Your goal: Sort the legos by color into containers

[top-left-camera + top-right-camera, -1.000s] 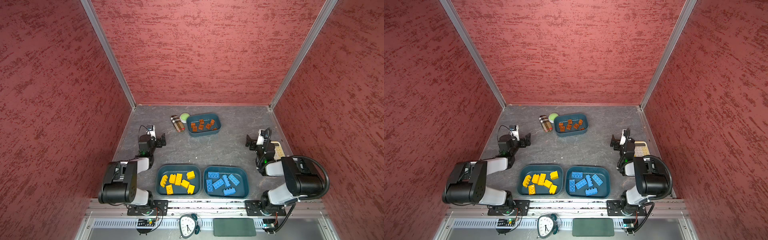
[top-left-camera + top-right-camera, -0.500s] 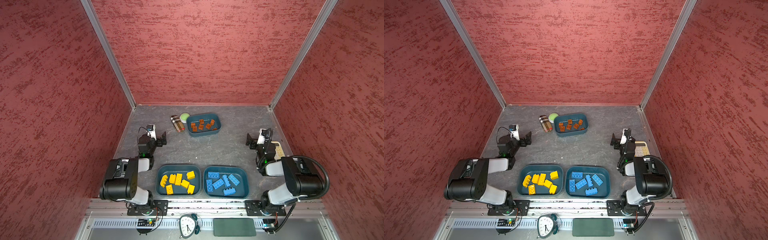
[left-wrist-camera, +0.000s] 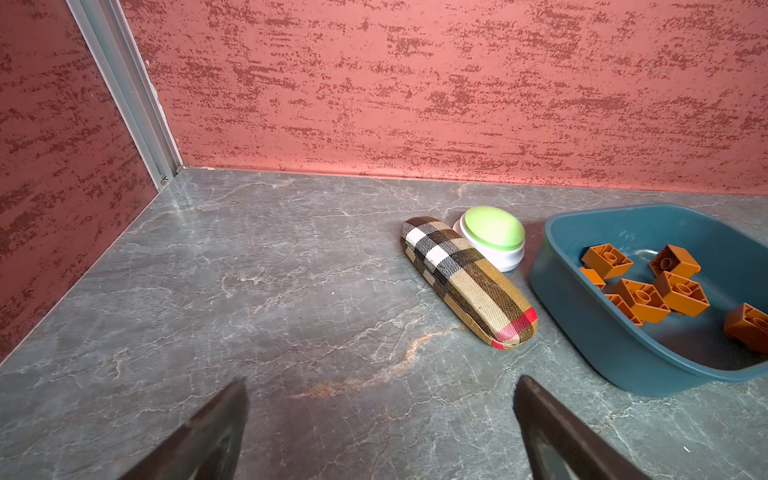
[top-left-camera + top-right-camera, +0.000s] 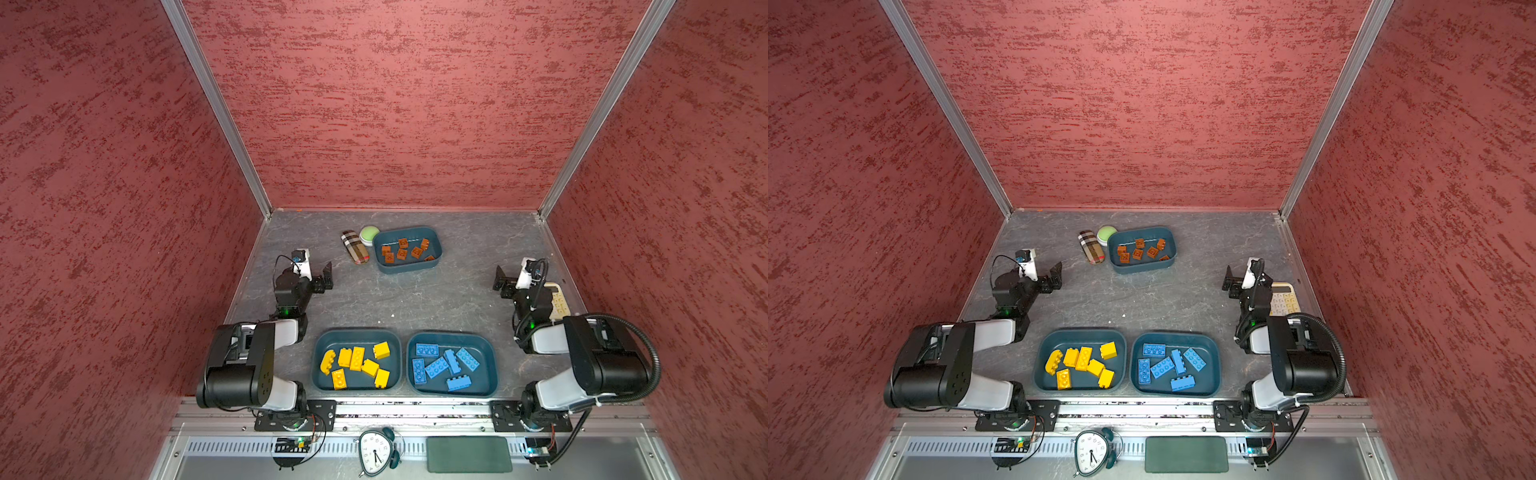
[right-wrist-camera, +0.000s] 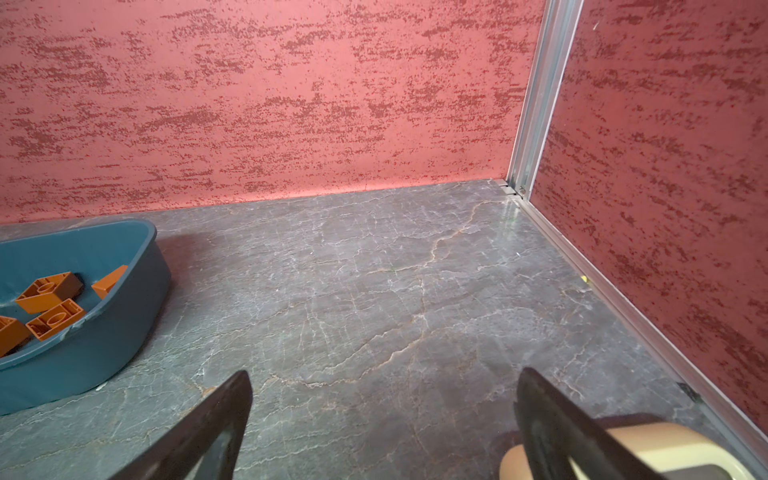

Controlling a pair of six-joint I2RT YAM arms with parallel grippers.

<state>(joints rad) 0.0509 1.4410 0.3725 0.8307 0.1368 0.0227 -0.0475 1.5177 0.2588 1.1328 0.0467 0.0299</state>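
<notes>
Several yellow legos (image 4: 357, 365) lie in the near left container (image 4: 356, 331). Beside it, several blue legos (image 4: 451, 363) fill the near right container (image 4: 451, 333). Small brown legos (image 4: 407, 249) sit in the far container (image 4: 405, 268), which both wrist views also show, with the brown legos (image 3: 642, 293) (image 5: 45, 291) inside. My left gripper (image 4: 315, 270) (image 3: 380, 390) hovers open and empty over bare table at the left. At the right, my right gripper (image 4: 512, 276) (image 5: 382, 386) is also open and empty. No loose lego shows on the table.
A plaid case (image 4: 355, 247) and a green-topped puck (image 4: 369, 235) lie just left of the far container. A beige calculator (image 4: 557, 299) sits under the right arm by the right wall. An alarm clock (image 4: 376, 451) and a dark green pad (image 4: 468, 454) lie below the front rail.
The left arm has raised its gripper slightly. The right arm has hardly moved. Both grippers stayed open.
</notes>
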